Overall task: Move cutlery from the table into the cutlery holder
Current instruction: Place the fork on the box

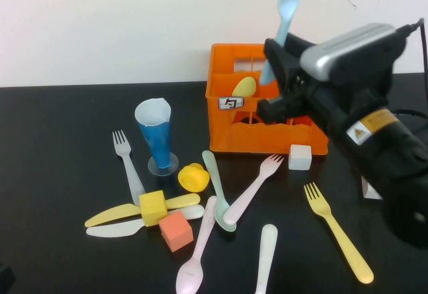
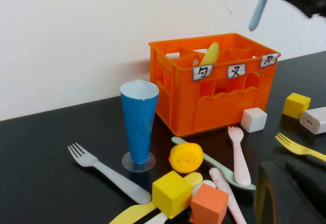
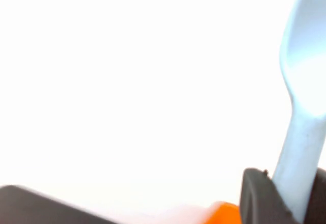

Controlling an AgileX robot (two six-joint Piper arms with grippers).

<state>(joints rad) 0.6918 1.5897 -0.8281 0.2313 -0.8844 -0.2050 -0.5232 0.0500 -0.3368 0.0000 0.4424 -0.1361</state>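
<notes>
The right pincer [image 1: 275, 59] hangs over the orange cutlery holder [image 1: 231, 130], clamped on a pale blue fork [image 1: 286, 15] held tines-up. Released off-centre, the handle could catch a divider and tip out onto the surface [image 1: 60, 120]. The left wrist view alone shows three labels (the high view shows one); the left pincer [image 2: 290, 193], raised well above the table, is closed and empty.

Lab-style robot test bench, not a home. Bare black table [image 1: 53, 174] against a plain white wall [image 1: 100, 20], with staged props: toy cubes [image 1: 152, 207], labelled orange crate [image 1: 231, 130], scattered plastic cutlery [image 1: 338, 230].
</notes>
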